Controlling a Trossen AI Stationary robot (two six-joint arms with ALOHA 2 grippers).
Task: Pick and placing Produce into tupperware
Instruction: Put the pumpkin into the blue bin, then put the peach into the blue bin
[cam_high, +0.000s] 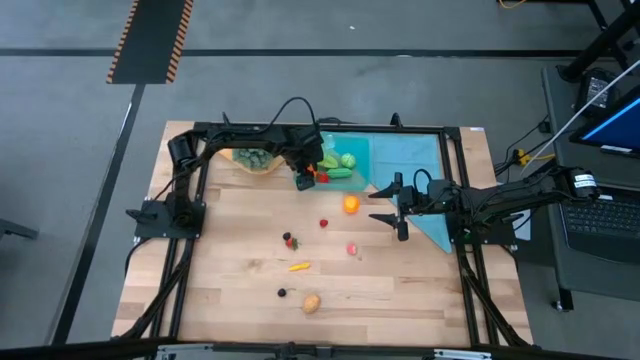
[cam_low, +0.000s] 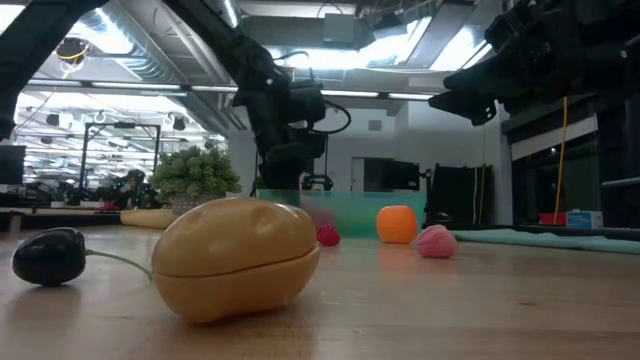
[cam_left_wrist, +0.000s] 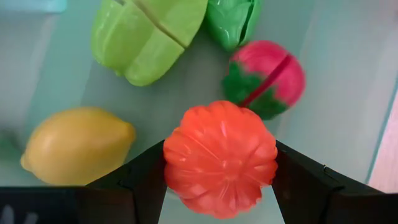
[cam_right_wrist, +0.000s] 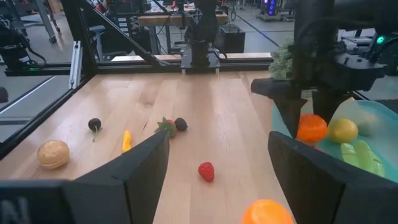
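the left gripper (cam_left_wrist: 221, 171) reaches into the tupperware (cam_high: 385, 152) at the table's far edge, its fingers pinched on a ribbed orange-red fruit (cam_left_wrist: 221, 158). beside it, already inside the tupperware, lie a yellow lemon (cam_left_wrist: 78, 146), a light green piece (cam_left_wrist: 146, 34), a darker green one (cam_left_wrist: 233, 22) and a red fruit with a green cap (cam_left_wrist: 267, 78). this looks like the placing step: the held fruit sits already down in the container, below its rim. the next move seems to call for a release onto the bare floor beside the lemon. the right gripper (cam_high: 397, 212) waits with fingers spread and empty, just in front of the tupperware, near an orange (cam_high: 351, 204). more produce lies farther out from the tupperware on the wood: a strawberry (cam_right_wrist: 206, 171), a tan potato (cam_low: 235, 258), a dark berry (cam_right_wrist: 94, 124).
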